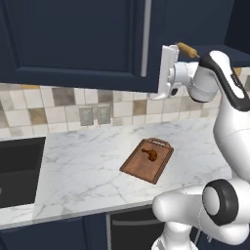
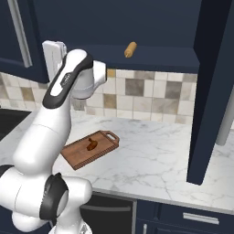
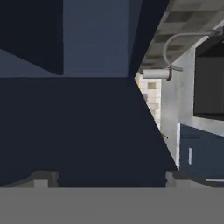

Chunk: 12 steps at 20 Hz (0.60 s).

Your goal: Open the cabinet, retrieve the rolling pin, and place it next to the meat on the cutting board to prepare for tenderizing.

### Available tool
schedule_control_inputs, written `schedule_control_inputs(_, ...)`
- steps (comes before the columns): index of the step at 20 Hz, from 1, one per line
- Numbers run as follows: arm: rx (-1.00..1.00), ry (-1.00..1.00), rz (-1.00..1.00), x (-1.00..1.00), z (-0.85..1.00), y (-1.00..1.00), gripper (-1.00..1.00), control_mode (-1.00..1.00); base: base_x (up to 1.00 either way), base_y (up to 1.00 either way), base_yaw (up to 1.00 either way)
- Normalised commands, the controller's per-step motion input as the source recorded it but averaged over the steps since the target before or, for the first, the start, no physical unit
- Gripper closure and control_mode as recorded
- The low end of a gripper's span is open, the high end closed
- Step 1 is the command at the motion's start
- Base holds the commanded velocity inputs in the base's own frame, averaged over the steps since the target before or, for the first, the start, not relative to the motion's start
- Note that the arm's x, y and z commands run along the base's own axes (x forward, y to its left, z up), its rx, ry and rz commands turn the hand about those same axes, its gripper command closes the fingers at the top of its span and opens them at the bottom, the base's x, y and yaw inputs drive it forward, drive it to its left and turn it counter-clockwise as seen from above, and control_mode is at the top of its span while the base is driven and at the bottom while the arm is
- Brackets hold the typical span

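I see the slim light tan wooden rolling pin [image 2: 130, 49] lying on the floor of the open dark navy wall cabinet [image 1: 73, 44], near its front edge. In the right base view one rounded end faces me, so its long axis runs roughly front to back, angled a bit; in the left base view [image 1: 187, 50] it pokes out behind my wrist, slanting down to the right.

My end effector [image 1: 168, 68] is up at cabinet level, just left of the pin, not touching it. Fingers stand wide apart, nothing between them; the two tips [image 3: 43, 178] sit at opposite sides of the hand view against dark navy panel.

The right cabinet door [image 2: 212, 91] hangs swung open toward me; the left door with its long silver bar handle [image 1: 145, 39] looks partly open.

Below, the rectangular reddish-brown wooden cutting board [image 1: 147, 160] lies diagonal on the white marble counter [image 1: 78, 166], arched handle at the far end. The small reddish-brown drumstick-shaped meat [image 1: 150, 154] sits on the board toward the handle end.

Beige and grey tiled backsplash [image 2: 151, 96] behind, dark sink [image 1: 17, 171] at left, navy base cabinets [image 2: 183, 217] under the counter.
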Motion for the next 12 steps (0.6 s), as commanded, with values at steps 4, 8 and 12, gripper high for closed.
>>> schedule_control_inputs(4,0.0,0.0,0.09,-0.71,0.0,0.67,-1.0,-1.0,0.0,0.0,0.0)
schedule_control_inputs(8,0.0,-0.02,0.09,-0.86,0.0,0.62,-1.0,-1.0,0.0,0.0,0.0)
schedule_control_inputs(12,0.0,-0.07,0.08,-0.98,0.0,0.58,-1.0,-1.0,0.0,0.0,0.0)
